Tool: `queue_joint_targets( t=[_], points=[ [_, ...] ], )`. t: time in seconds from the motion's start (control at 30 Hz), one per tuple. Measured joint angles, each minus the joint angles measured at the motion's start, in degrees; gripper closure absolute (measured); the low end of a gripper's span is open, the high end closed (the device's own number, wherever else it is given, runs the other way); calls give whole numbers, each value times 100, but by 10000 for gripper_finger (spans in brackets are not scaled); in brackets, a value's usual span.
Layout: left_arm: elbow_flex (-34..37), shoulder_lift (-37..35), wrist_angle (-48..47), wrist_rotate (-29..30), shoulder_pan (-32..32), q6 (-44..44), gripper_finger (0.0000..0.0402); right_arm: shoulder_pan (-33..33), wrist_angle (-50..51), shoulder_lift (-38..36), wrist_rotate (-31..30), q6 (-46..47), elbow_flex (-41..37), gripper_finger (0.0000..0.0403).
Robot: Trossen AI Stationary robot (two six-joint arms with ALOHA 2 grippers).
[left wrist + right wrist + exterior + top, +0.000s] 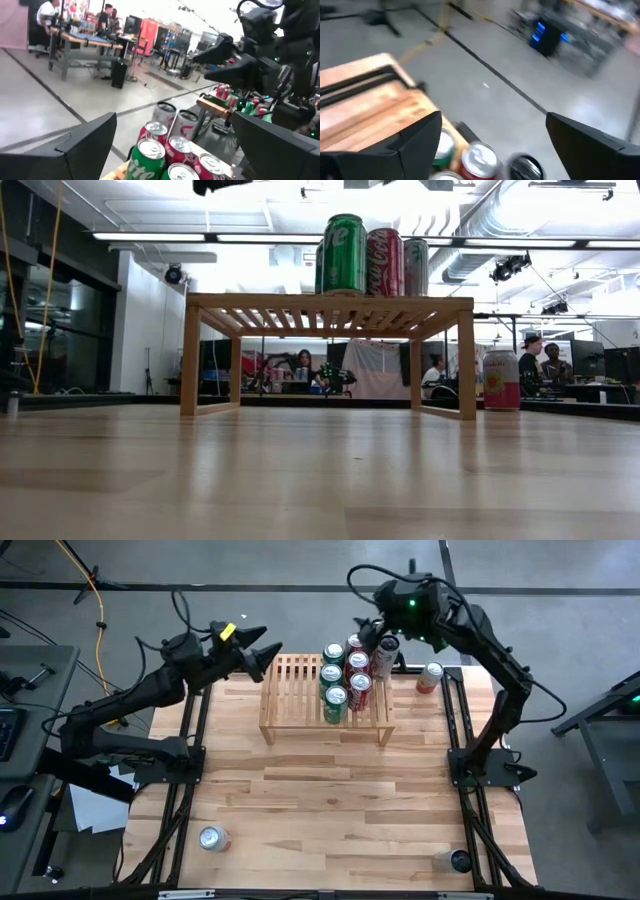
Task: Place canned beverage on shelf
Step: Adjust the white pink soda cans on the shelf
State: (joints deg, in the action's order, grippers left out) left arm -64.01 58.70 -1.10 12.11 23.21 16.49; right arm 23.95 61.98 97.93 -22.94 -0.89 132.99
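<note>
The light-wood shelf (pixel 300 700) stands at the table's far middle, on its short side legs (pixel 190 360). Several green, red and silver cans (pixel 345 675) stand upright on the right half of its slatted top; they also show in the low view (pixel 345 255). My right gripper (pixel 371 636) is open and empty, above the far right corner of the shelf, over the silver can (pixel 387 652). In its wrist view (pixel 492 125) can tops lie below the fingers. My left gripper (pixel 270 652) is open and empty, at the shelf's far left corner, pointing toward the cans (pixel 165 150).
A pink can (pixel 430 677) stands on the table just right of the shelf and also shows in the low view (pixel 501 380). A silver can (pixel 213 838) lies near the front left. A dark can (pixel 459 861) is at the front right. People show in the room behind.
</note>
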Motion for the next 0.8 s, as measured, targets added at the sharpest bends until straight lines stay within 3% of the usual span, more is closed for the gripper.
queue_joint_targets(
  t=[0.1, 0.2, 0.3, 0.4, 0.43, 0.57, 0.8],
  points=[
    [0, 179, 17, -166, 92, 165, 14, 425, 239, 7, -59, 457, -37, 85],
    [2, 301, 15, -299, 122, 266, 14, 943, 168, 21, -40, 783, -189, 145],
    [2, 323, -16, -480, 116, 293, 14, 1530, -104, 39, 277, 1063, -258, 247],
    [11, 209, -76, -995, 93, 341, 14, 2157, -281, 134, 1183, 1355, -289, 366],
    [11, 112, -71, -1211, 85, 432, 14, 2348, -287, 190, 1581, 1414, -298, 383],
    [11, -550, 104, -1626, 80, 745, 14, 2894, -233, 347, 2581, 1740, -306, 370],
    [1, -1674, 61, -1252, 82, 899, 14, 3434, -119, 446, 3531, 1544, -306, 395]
  ],
)
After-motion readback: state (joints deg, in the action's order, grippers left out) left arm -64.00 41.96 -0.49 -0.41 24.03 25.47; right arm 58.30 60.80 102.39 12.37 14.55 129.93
